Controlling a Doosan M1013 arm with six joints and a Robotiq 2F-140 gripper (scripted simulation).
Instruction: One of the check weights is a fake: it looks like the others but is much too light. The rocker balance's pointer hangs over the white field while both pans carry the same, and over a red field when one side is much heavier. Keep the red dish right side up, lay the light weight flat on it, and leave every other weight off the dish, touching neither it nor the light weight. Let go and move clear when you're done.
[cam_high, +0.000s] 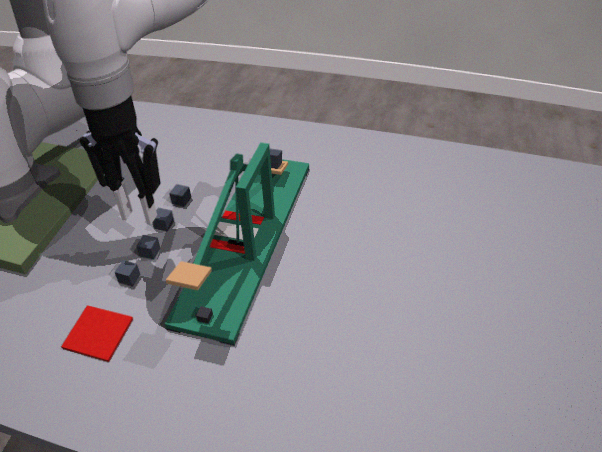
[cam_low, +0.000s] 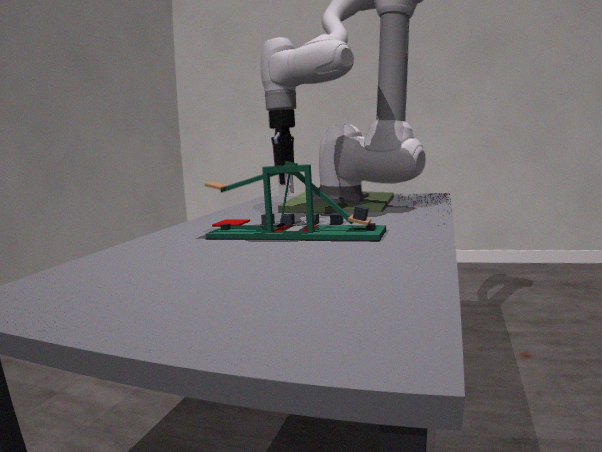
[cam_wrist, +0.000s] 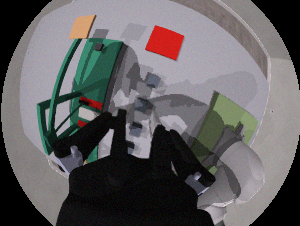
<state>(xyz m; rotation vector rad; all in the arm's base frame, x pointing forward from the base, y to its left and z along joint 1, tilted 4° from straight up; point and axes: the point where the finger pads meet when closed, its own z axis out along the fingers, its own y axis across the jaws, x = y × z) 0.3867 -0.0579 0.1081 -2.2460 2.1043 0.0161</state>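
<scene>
- Where the desk (cam_high: 400, 300) (cam_low: 250, 310) (cam_wrist: 45, 65) starts at my left, in the view from above, a green board (cam_high: 20, 257) (cam_low: 300, 202) (cam_wrist: 212, 117) lies under the arm's foot.
- Next, nearer me, the red dish (cam_high: 97, 332) (cam_low: 231, 223) (cam_wrist: 165, 43) lies flat, bearing no weight.
- The claw (cam_high: 136, 219) (cam_low: 286, 189) (cam_wrist: 140, 113) hangs point down over the desk, fingers partly spread, nothing between them.
- Four dark blocks (cam_high: 127, 274) (cam_low: 268, 219) (cam_wrist: 152, 80) stand in a slanting row, apart from one another, between the board and the balance; I can't tell whether one is the light weight.
- The green balance (cam_high: 245, 215) (cam_low: 268, 200) (cam_wrist: 41, 125) tips: its bare pan (cam_high: 189, 275) (cam_low: 215, 185) (cam_wrist: 82, 27) rides high, and its pointer (cam_high: 238, 230) (cam_low: 285, 197) hangs over a red field.
- At its far end, another dark block (cam_high: 275, 158) (cam_low: 360, 213) sits on the low pan (cam_high: 280, 170) (cam_low: 367, 222), tilted.
</scene>
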